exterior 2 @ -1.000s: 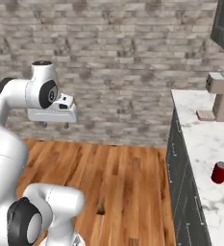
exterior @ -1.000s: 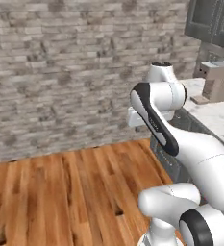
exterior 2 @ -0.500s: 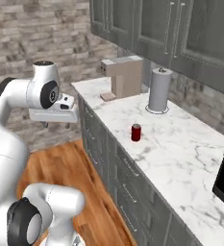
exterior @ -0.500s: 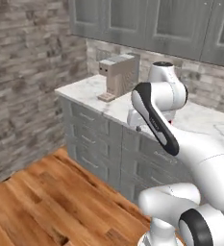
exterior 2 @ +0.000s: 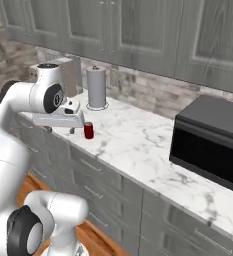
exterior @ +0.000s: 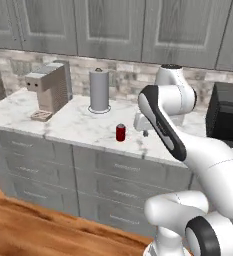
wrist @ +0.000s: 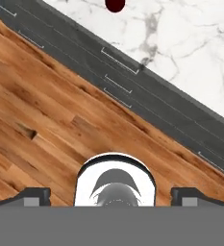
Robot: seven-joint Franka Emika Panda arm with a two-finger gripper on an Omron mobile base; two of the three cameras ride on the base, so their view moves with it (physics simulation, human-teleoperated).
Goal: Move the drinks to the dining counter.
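One of the drinks, a short red can (exterior: pixel 120 132) with a silver top, stands on the marble worktop (exterior: pixel 83 127) near its front edge. The same can (exterior 2: pixel 89 130) appears in the right base view and as a dark red disc (wrist: pixel 115 5) at the top edge of the hand view. My gripper (exterior 2: pixel 60 130) hangs open and empty well short of the worktop's front edge, away from the can and higher than it, pointing down. Its fingertips (wrist: pixel 34 196) stand wide apart over the wooden floor. The gripper (exterior: pixel 140 131) sits right of the can in the left base view. The dining counter is out of view.
A grey coffee machine (exterior: pixel 48 92) and a tall grey paper-towel roll (exterior: pixel 99 91) stand at the back of the worktop. A black microwave (exterior 2: pixel 210 140) sits to the right. Grey drawer fronts (wrist: pixel 132 96) run below the worktop, grey wall cabinets (exterior: pixel 113 25) above.
The whole picture has swung from the stone wall and floor round to the kitchen worktop, so the base has turned. The gripper stays open and empty.
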